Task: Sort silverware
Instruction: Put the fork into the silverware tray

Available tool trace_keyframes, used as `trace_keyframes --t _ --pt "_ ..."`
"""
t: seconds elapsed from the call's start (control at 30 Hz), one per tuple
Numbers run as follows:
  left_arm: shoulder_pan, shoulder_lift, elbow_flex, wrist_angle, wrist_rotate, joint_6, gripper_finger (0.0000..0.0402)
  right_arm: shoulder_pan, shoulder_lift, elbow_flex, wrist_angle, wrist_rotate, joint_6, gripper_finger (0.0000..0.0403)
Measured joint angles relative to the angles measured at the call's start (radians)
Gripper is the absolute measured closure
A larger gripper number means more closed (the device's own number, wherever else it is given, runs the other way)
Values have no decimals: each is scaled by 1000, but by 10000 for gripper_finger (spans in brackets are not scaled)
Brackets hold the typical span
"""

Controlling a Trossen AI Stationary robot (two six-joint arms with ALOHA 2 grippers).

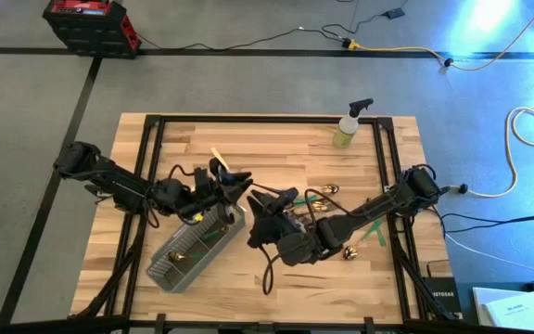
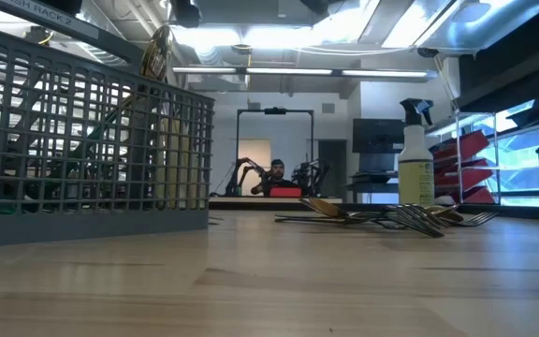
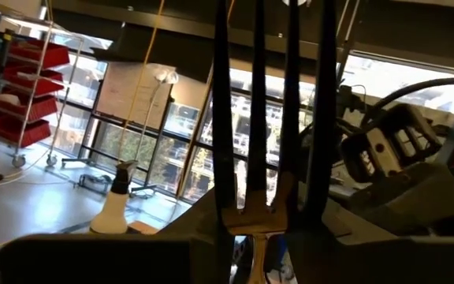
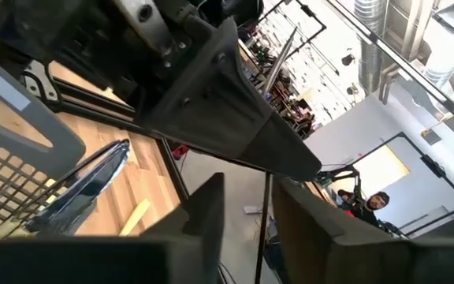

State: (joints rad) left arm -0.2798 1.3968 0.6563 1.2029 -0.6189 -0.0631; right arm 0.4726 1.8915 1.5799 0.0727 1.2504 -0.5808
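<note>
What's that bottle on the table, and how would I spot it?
Look at the wooden table from above and find its far edge, toward the right. The spray bottle stands there alone, upright: yellow-green with a dark trigger top, well apart from the grey wire caddy and the cutlery.

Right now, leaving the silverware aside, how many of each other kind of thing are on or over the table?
Wire-mesh caddy: 1
Spray bottle: 1
Robot arms: 2, the left arm and the right arm
Total: 4

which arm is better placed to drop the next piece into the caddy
Probably left: the left gripper already holds a fork near the caddy. The right gripper is beside it, apparently empty.
</note>
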Motion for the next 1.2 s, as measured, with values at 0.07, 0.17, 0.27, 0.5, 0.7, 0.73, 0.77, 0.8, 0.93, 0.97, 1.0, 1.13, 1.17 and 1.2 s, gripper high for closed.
trace_keyframes --t 0.07,0.17,0.27,0.5,0.7,0.73,0.77,0.8,0.93,0.97,1.0,1.13,1.17,1.2 --pt "0 0 0 0 0 0 329 6 0 0 -3 5 0 270" --pt "-1 0 0 0 2 0 329 22 0 0 -2 62 0 231" --pt "-1 0 0 1 3 23 329 43 0 0 -12 150 0 199" --pt "-22 -25 0 3 5 49 330 112 0 0 -31 283 63 167" --pt "-69 -71 0 -24 -17 100 330 160 1 0 -202 313 287 166" --pt "-78 -77 0 -31 -22 107 330 164 2 0 -244 312 343 166" --pt "-86 -82 0 -44 -26 121 330 165 2 0 -290 311 405 166" --pt "-96 -88 0 -53 -34 128 330 169 2 0 -341 304 471 166" --pt "-134 -114 0 -103 -57 145 329 171 2 0 -544 231 746 166" --pt "-144 -122 0 -116 -58 145 329 170 2 0 -592 205 815 166" --pt "-155 -131 0 -130 -59 145 329 169 2 0 -638 173 882 166" --pt "-210 -163 0 -163 -71 162 329 162 2 0 -795 43 1113 166" --pt "-226 -172 0 -175 -73 176 329 162 3 0 -826 14 1159 166" --pt "-242 -183 0 -184 -76 182 329 162 3 0 -850 -15 1198 166"
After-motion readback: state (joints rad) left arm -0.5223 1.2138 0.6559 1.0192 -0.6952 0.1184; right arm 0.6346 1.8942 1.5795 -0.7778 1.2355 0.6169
